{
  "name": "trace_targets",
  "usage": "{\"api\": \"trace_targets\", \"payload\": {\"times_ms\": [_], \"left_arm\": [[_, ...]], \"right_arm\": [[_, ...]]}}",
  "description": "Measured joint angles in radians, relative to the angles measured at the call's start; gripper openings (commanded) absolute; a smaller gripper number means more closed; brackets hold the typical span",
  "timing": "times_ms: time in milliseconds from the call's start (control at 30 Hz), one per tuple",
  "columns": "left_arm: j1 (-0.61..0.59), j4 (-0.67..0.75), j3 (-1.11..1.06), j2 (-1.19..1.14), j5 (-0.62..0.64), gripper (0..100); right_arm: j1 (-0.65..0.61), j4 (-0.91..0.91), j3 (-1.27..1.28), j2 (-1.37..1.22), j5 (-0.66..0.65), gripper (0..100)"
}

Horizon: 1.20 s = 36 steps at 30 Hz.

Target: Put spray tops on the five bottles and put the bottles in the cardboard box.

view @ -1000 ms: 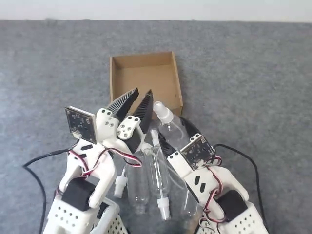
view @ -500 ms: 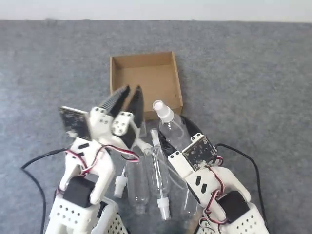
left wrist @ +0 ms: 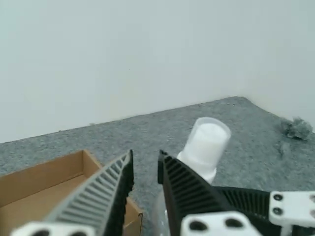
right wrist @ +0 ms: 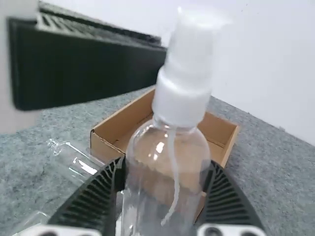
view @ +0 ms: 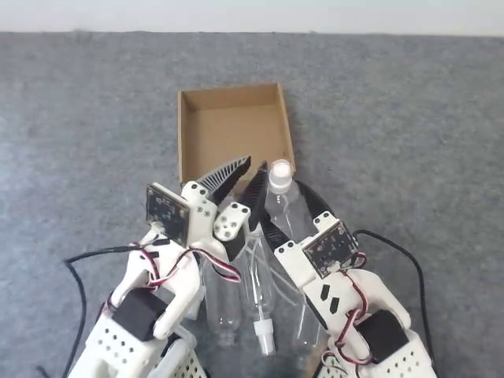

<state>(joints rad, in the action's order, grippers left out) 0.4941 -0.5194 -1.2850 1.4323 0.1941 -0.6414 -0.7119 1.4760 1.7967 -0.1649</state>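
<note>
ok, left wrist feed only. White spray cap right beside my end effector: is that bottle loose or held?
Observer: Held. The right end effector is shut on the clear plastic bottle, with its black fingers on both sides of the body. The white spray top is on.
Operator: Where is it relative to the box?
Observer: In the high view it's by the near right corner of the brown cardboard box.
Operator: Other bottles?
Observer: More clear bottles lie on their sides on the grey carpet, on the near side of the box.
</note>
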Motion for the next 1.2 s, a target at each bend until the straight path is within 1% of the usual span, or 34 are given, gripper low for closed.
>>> {"api": "trace_targets", "payload": {"times_ms": [333,533,867,933,1100,1200], "left_arm": [[0.012,0.0,0.0,0.006,-0.032,8],[0.048,0.0,0.0,0.008,-0.106,8],[0.049,0.0,0.0,0.008,-0.114,8],[0.049,0.0,0.0,0.008,-0.118,8],[0.052,0.0,-0.002,-0.005,-0.184,8],[-0.017,0.0,-0.006,-0.005,-0.19,8]], "right_arm": [[0.005,0.0,0.0,0.0,0.0,1.8],[0.008,0.0,0.0,0.0,0.0,1.7],[0.008,0.0,0.0,0.0,0.0,1.7],[0.023,0.0,0.0,0.0,0.0,1.7],[0.071,0.0,0.0,0.0,0.005,1.7],[0.091,0.0,0.0,0.0,0.038,1.7]]}}
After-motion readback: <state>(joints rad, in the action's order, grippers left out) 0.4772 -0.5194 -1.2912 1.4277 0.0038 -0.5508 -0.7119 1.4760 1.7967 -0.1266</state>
